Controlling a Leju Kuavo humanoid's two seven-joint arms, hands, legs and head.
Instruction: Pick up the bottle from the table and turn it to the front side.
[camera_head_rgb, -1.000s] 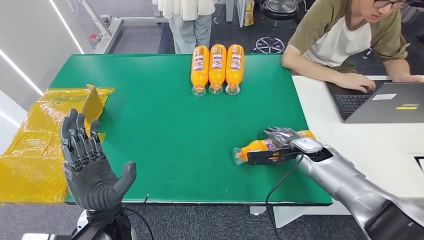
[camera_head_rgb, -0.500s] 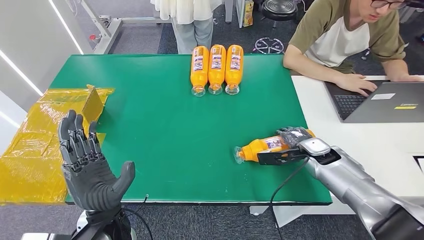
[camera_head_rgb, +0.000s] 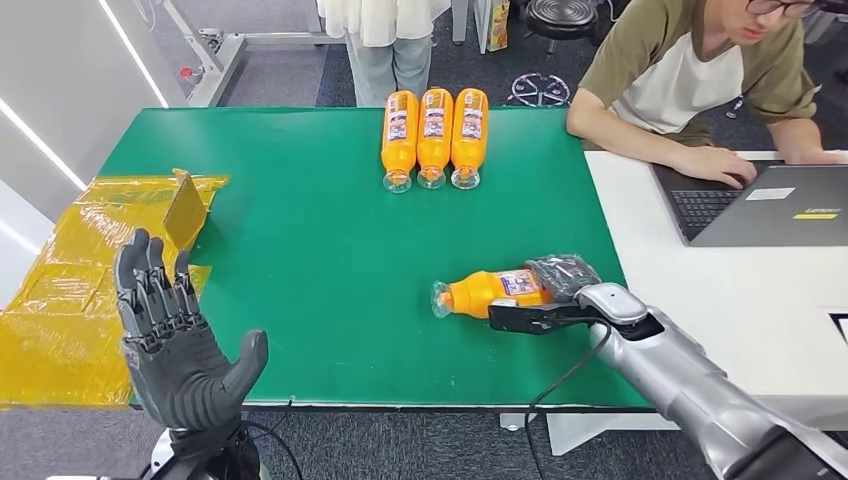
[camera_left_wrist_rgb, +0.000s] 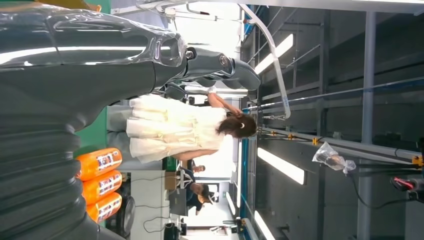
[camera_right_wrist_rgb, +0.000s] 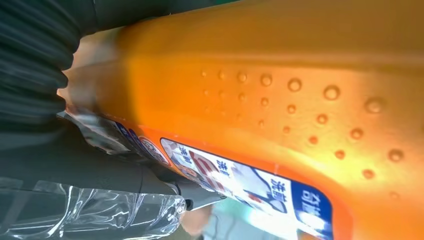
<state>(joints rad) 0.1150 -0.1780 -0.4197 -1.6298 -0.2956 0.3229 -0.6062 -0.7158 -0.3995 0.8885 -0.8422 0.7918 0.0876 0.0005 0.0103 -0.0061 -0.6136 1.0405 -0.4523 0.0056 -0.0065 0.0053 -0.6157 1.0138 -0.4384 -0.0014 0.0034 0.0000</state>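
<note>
An orange bottle (camera_head_rgb: 490, 291) with a clear cap lies on its side on the green table (camera_head_rgb: 320, 260), cap pointing left. My right hand (camera_head_rgb: 556, 290) grips its rear half, fingers over the top and thumb along the near side. The right wrist view is close on the bottle (camera_right_wrist_rgb: 280, 85), showing its dimpled orange body, the label and my right hand (camera_right_wrist_rgb: 75, 165). My left hand (camera_head_rgb: 175, 335) is raised above the table's near left corner, palm towards me, fingers spread, holding nothing. Its grey ribbed cover (camera_left_wrist_rgb: 45, 150) takes up much of the left wrist view.
Three more orange bottles (camera_head_rgb: 434, 135) lie side by side at the table's far edge. Yellow packaging (camera_head_rgb: 90, 270) covers the left side. A person (camera_head_rgb: 700, 70) works at a laptop (camera_head_rgb: 770, 205) on the white table to the right. Another person (camera_head_rgb: 380, 40) stands behind.
My right hand has carried the bottle leftward. The left hand has sunk slightly.
</note>
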